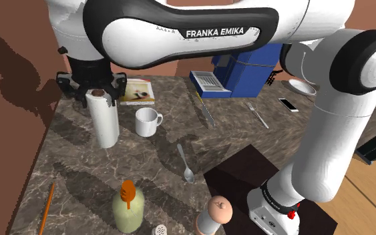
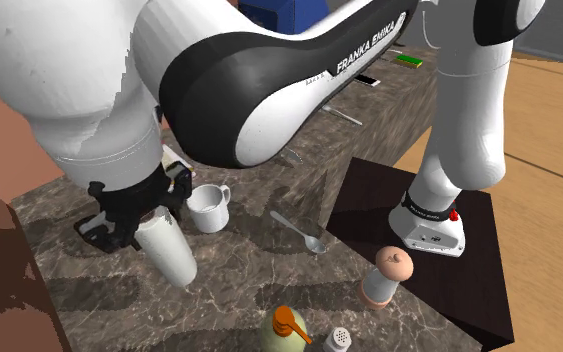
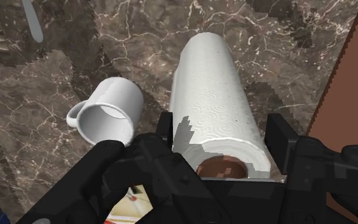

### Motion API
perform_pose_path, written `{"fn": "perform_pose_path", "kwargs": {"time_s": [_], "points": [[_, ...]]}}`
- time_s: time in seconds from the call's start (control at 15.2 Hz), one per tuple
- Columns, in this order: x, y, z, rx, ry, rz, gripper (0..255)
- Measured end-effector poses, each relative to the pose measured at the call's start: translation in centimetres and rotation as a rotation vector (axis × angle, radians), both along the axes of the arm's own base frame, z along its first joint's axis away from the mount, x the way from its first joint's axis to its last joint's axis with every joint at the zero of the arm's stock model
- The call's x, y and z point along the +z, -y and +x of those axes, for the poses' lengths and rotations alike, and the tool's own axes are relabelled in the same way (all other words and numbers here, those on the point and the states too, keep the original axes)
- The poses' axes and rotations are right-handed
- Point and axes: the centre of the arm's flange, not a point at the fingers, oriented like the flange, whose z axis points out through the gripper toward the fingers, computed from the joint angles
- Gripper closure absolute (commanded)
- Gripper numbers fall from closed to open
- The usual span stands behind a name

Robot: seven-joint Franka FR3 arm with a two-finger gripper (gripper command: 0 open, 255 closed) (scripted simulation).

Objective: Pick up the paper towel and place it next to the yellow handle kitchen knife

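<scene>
The white paper towel roll (image 1: 105,123) stands upright on the dark marble counter (image 1: 73,167), near its far corner at the shoulder view's left. My black gripper (image 1: 101,97) comes down over the roll's top, one finger on each side, and is still open around it. From the wrist, both fingers stand clear of the top of the roll (image 3: 212,83), one on either side, and its brown core shows between them at my gripper (image 3: 222,137). The knife (image 1: 205,113) with the yellowish handle lies further right on the counter, past the mug. From the second exterior view my open gripper (image 2: 149,212) is around the roll's top.
A white mug (image 1: 147,122) stands just right of the roll. A spoon (image 1: 185,163), a book (image 1: 138,92), a blue appliance (image 1: 236,70), a fork (image 1: 258,115) and a phone (image 1: 288,105) share the counter. A bottle (image 1: 128,207) and a grinder (image 1: 214,215) stand at the near edge.
</scene>
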Motion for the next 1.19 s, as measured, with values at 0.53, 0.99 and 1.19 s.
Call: {"fn": "perform_pose_path", "kwargs": {"time_s": [0.53,0.99,1.19], "points": [[2.6,8.9,0.1,-0.001,0.001,-0.002,255],[4.6,17.8,0.4,-0.002,0.000,-0.002,255],[5.5,21.8,0.5,-0.002,0.000,-0.002,255]]}}
